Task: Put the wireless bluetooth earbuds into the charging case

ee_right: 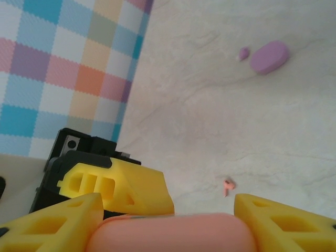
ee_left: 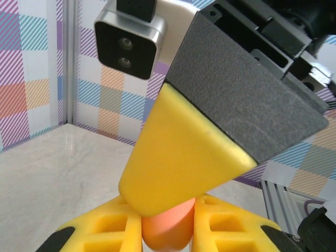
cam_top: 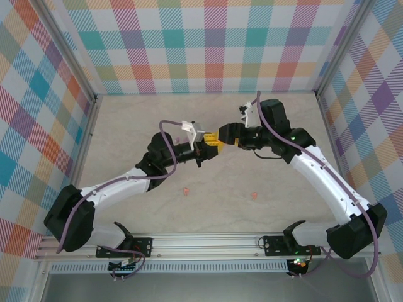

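Clenched on salmon case (ee_left: pixel 167 237) with left gripper (ee_left: pixel 167 223), largely hidden behind right gripper (ee_right: pixel 168 207). Cannot tell right's hold, gripping or merely flanking; case bottom cropped.

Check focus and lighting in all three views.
Top external: even light, sharp, no glare. Left wrist: the salmon case at the bottom edge is slightly soft. Right wrist: that case blurs up close, and the far purple case is soft too.
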Available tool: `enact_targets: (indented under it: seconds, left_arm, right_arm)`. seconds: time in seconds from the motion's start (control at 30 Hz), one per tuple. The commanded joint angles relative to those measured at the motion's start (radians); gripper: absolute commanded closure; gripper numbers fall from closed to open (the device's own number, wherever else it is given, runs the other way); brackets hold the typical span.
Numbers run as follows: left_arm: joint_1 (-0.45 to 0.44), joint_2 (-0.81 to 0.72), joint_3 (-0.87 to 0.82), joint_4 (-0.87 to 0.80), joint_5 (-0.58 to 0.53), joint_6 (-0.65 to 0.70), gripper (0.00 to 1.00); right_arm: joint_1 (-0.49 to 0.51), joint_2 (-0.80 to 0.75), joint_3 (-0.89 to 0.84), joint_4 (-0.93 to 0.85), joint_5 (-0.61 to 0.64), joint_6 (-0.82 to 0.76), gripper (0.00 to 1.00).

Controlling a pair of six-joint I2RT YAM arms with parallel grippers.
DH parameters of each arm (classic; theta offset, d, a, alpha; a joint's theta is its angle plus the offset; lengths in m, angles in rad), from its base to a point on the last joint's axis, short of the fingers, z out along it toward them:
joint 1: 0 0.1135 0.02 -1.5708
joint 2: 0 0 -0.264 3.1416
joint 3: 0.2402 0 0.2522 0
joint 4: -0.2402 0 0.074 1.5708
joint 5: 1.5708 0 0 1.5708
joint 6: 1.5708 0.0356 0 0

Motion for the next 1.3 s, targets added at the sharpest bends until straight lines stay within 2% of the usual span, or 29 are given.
enact_targets:
  seconds: [0.0,0.2,0.3,0.37,0.47,0.53,0.6,0.67,0.77,0.83,1.07,1.27]
  left_arm:
    - [0.077,-0.065,-0.063,-0.071,-0.012,-0.063,1.0]
    - [0.099,-0.093,-0.062,-0.115,0.032,-0.067,1.0]
    - [0.101,-0.081,-0.051,-0.114,0.052,-0.074,1.0]
    - [0.109,-0.079,-0.052,-0.094,0.051,-0.089,1.0]
    - [0.14,-0.071,-0.053,-0.049,0.073,-0.153,1.0]
    - [0.175,-0.049,-0.042,-0.013,0.136,-0.206,1.0]
    - [0.202,-0.028,-0.035,0.04,0.189,-0.259,1.0]
    - [0.213,-0.02,-0.032,0.074,0.214,-0.287,1.0]
    - [0.212,-0.022,-0.029,0.093,0.233,-0.295,1.0]
    - [0.212,-0.024,-0.033,0.106,0.234,-0.309,1.0]
    - [0.212,-0.033,-0.036,0.184,0.25,-0.396,1.0]
    - [0.203,-0.064,-0.072,0.152,0.243,-0.378,1.0]
  right_arm:
    - [-0.081,-0.042,0.011,0.042,-0.057,-0.056,0.35]
    - [-0.083,-0.018,-0.018,0.15,-0.19,-0.017,0.22]
    - [-0.083,-0.007,-0.017,0.169,-0.203,-0.022,0.2]
    - [-0.082,-0.01,-0.019,0.154,-0.185,-0.057,0.23]
    - [-0.082,-0.034,-0.055,0.143,-0.139,-0.101,0.4]
    - [-0.079,-0.044,-0.073,0.142,-0.105,-0.101,0.52]
    - [-0.061,-0.037,-0.08,0.159,-0.102,-0.097,0.57]
    - [-0.026,-0.016,-0.067,0.151,-0.075,-0.115,0.58]
    - [0.01,0.031,-0.035,0.12,-0.055,-0.14,0.46]
    - [0.01,0.051,-0.033,0.129,-0.071,-0.137,0.44]
    - [0.01,0.099,-0.038,0.177,-0.071,-0.127,0.45]
    - [0.008,0.119,-0.014,0.227,-0.064,-0.077,0.46]
